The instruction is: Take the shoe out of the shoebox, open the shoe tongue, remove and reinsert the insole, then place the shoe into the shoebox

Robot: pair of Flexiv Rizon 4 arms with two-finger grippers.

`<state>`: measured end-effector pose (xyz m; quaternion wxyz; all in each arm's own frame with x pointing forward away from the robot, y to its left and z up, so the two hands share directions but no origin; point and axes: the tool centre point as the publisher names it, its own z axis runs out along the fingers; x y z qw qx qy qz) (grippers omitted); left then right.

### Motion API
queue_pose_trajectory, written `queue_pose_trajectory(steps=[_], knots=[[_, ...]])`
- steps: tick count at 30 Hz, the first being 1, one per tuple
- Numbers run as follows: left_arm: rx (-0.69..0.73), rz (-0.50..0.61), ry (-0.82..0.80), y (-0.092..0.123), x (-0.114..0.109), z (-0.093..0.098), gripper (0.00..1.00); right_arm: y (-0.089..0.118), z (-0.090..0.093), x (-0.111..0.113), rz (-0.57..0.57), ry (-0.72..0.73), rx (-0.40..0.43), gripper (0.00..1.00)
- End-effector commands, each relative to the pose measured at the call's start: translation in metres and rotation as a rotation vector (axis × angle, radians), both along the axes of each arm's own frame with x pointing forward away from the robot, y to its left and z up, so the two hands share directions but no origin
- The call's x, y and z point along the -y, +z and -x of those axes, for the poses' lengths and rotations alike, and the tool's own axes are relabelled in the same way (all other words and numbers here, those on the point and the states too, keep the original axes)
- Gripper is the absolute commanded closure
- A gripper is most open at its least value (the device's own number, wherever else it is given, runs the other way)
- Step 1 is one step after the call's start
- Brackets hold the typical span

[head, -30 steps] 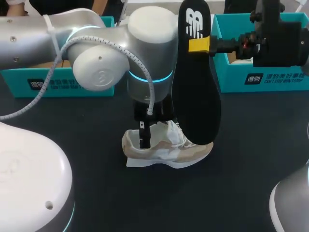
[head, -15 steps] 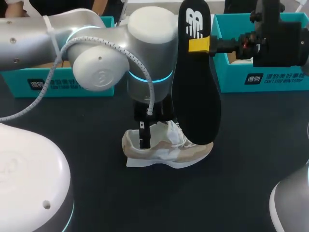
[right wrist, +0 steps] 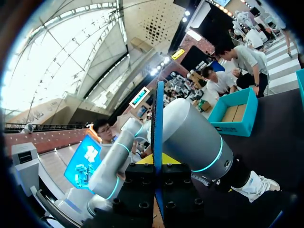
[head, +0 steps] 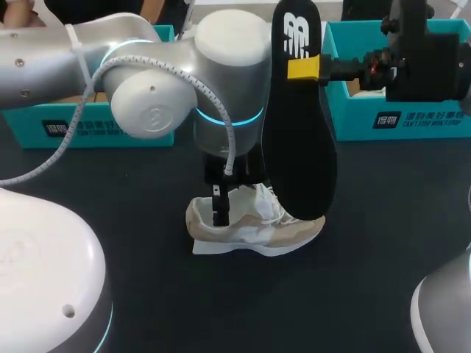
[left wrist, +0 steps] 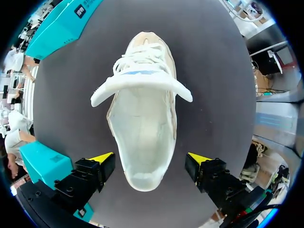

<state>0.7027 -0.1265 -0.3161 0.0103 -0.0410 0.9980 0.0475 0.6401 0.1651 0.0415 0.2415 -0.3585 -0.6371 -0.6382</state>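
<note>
Head view: nothing has moved vs 1 s ago. Table (head: pixel 368 294) has teal boxes (head: pixel 88 126) at the back. L arm (head: pixel 147 81) is over the shoe (head: pixel 257 229), which stands mid-table, outside the boxes. Insole (head: pixel 298 147) hangs upright, pinched by R gripper (head: pixel 303 68). L gripper (left wrist: pixel 151 157) is spread wide, straddling the heel w/o contact.

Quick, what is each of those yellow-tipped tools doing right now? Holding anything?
Left tool: open, fingers either side of the shoe heel.
Right tool: closed on the insole.
</note>
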Motion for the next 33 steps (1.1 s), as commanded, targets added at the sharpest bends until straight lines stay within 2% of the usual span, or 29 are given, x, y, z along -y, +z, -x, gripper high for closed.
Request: queue_pose_trajectory(steps=[1, 5, 9, 15, 21, 27, 30, 31, 33], knots=[[0.001, 0.0, 0.0, -0.001, 0.0, 0.0, 0.0, 0.0, -0.002, -0.004, 0.001, 0.001, -0.002, 1.0], [0.001, 0.0, 0.0, -0.001, 0.0, 0.0, 0.0, 0.0, -0.002, -0.004, 0.001, 0.001, -0.002, 1.0], [0.02, 0.06, -0.029, 0.002, 0.006, -0.009, 0.0, 0.0, -0.002, -0.004, 0.001, 0.001, -0.002, 1.0], [0.02, 0.081, -0.033, -0.002, 0.009, -0.021, 0.0, 0.0, -0.002, -0.004, 0.001, 0.001, -0.002, 1.0], [0.077, 0.149, -0.076, -0.015, 0.018, -0.041, 0.0, 0.0, -0.002, -0.004, 0.001, 0.001, -0.002, 1.0], [0.071, 0.169, -0.071, -0.024, 0.024, -0.054, 0.0, 0.0, -0.002, -0.004, 0.001, 0.001, -0.002, 1.0], [0.06, 0.169, -0.069, -0.036, 0.031, -0.062, 0.0, 0.0, -0.002, -0.004, 0.001, 0.001, -0.002, 1.0], [0.038, 0.187, -0.08, -0.041, 0.034, -0.064, 0.1, 0.0, -0.002, -0.004, 0.001, 0.001, -0.002, 1.0], [0.033, 0.192, -0.089, -0.044, 0.039, -0.063, 0.09, 0.0, -0.002, -0.004, 0.001, 0.001, -0.002, 1.0]])
